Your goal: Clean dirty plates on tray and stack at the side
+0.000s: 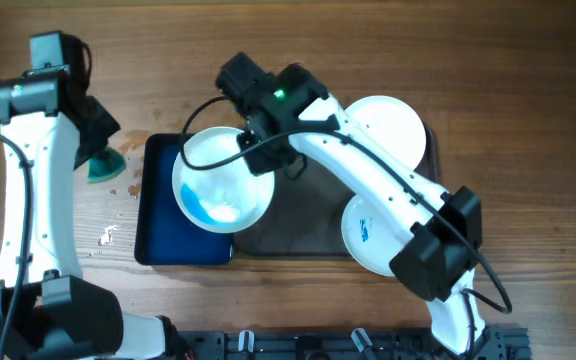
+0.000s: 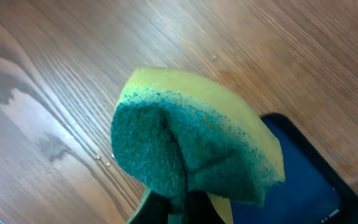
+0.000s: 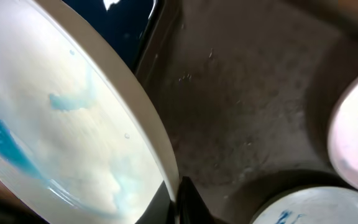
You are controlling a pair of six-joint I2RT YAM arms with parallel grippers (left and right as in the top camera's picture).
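Your right end effector (image 1: 265,152) grips one smeared plate (image 1: 218,185) above the blue tray (image 1: 158,235); your left end effector (image 1: 98,152) grips the sponge (image 2: 191,143). Two more plates (image 1: 393,125) sit on the brown tray (image 1: 303,225); none looks cleaned or stacked.

- Wooden table (image 1: 488,70): brown grain, bare over most of its top.
- Wet patches (image 2: 14,93) shine on the wood.
- Small white flecks (image 1: 108,236) lie on the wood left of the blue tray.
- Blue tray (image 1: 158,215) lies flat on the table.
- Large dark tray (image 1: 303,215) lies flat just beside the blue tray, on its right.
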